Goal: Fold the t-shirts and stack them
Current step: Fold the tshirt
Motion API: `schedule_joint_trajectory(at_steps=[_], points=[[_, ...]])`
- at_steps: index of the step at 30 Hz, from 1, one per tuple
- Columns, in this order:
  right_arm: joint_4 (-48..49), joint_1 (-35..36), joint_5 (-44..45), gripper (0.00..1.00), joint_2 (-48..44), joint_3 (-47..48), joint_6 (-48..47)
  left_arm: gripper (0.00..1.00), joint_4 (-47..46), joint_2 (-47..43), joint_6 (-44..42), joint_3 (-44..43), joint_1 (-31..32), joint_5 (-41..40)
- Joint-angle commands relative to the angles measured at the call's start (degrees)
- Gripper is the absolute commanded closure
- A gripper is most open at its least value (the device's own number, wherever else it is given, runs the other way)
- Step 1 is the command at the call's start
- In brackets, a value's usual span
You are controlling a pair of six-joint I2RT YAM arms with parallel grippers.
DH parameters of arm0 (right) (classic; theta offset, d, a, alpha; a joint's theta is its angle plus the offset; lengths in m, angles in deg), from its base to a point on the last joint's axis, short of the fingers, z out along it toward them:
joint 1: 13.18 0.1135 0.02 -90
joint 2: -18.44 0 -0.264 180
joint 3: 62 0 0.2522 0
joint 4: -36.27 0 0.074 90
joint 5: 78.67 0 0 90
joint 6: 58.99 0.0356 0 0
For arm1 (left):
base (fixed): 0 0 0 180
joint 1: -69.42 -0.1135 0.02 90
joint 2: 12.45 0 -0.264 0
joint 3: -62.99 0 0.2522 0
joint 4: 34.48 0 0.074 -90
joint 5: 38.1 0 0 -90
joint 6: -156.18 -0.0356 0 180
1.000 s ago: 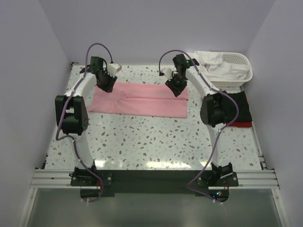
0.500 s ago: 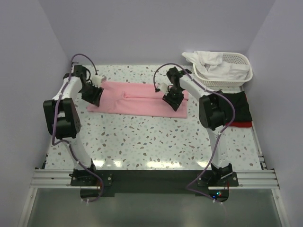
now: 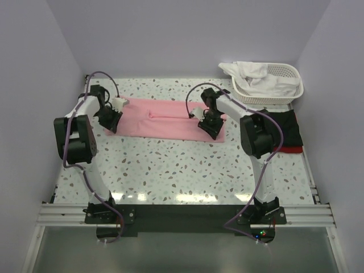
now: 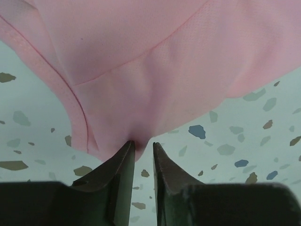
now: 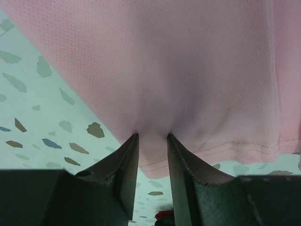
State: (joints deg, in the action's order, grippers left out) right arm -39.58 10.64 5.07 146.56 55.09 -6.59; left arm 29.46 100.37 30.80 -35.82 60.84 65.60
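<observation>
Near half of the table [image 3: 170, 170]: bare speckled top, nothing of the task on it.

Mid to far: pink t-shirt [image 3: 165, 118] lies flat as a long band running left to right across the far half, already narrowed lengthwise, a fold line showing along it. Left gripper [image 3: 110, 118] sits at the band's left end, jaws narrow, a corner of pink cloth not yet nipped between the tips in its wrist view [image 4: 142, 143]. Right gripper [image 3: 209, 126] is at the band's near right corner, jaws part open, cloth lying under the fingers [image 5: 151, 136], not pinched.

Right edge of the table: black t-shirt [image 3: 287, 128] folded on top of a red t-shirt [image 3: 289, 149], only a red strip showing beneath – looks like the finished stack, two done.

Far right corner: basket [image 3: 287, 71] with a white t-shirt [image 3: 256, 77] heaped in it, unfolded.

Judgement: roughly midway. Pink needs its crosswise fold(s), then a move onto the black/red stack; white has not been started – whether more lies under it, cannot tell.
</observation>
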Motion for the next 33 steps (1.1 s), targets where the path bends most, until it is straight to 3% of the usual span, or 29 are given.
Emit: schedule_joint_trajectory(at_steps=[1,6,9,14,17,19,21,23,24,27,33], points=[[1.9,-0.3,2.7,0.66,-0.8,-1.6,-1.3,0.74,-2.0,2.1,-2.9,0.9,-0.9,-0.9],[1.0,-0.3,3.8,0.66,-1.2,-3.9,-2.7,0.87,-2.1,3.5,-4.0,0.5,-2.2,-3.1],[-1.3,0.2,2.2,0.66,-1.7,-4.3,-3.3,0.9,-2.1,5.9,-3.3,-2.3,-2.3,-4.0],[-9.6,5.2,-7.5,0.63,-3.2,-4.3,-4.5,0.91,-3.3,13.6,-1.6,-9.8,-0.8,-6.7],[-15.0,9.0,-14.8,0.6,-4.7,-3.0,-5.6,0.89,-4.4,20.3,0.1,-17.8,0.1,-8.3],[-19.8,9.5,-18.8,0.58,-4.8,-0.2,-6.7,0.85,-2.2,24.3,1.7,-28.3,0.6,-8.9],[-22.2,8.4,-21.2,0.57,-4.0,5.4,-6.3,0.75,-0.9,28.8,4.2,-40.1,0.6,-9.3],[-23.3,5.6,-20.4,0.57,-3.1,11.2,-5.5,0.66,0.6,28.5,5.7,-45.7,0.4,-6.7],[-23.2,4.5,-19.3,0.57,-1.7,12.8,-4.5,0.58,0.2,27.1,7.0,-45.8,0.5,-5.9],[-18.5,0.9,-10.8,0.59,0.5,17.0,-2.4,0.52,-4.4,18.2,8.7,-37.0,1.5,-3.5],[-9.3,-0.6,-1.7,0.62,5.0,15.9,-3.0,0.5,-5.4,8.7,12.6,-24.3,5.8,0.0]])
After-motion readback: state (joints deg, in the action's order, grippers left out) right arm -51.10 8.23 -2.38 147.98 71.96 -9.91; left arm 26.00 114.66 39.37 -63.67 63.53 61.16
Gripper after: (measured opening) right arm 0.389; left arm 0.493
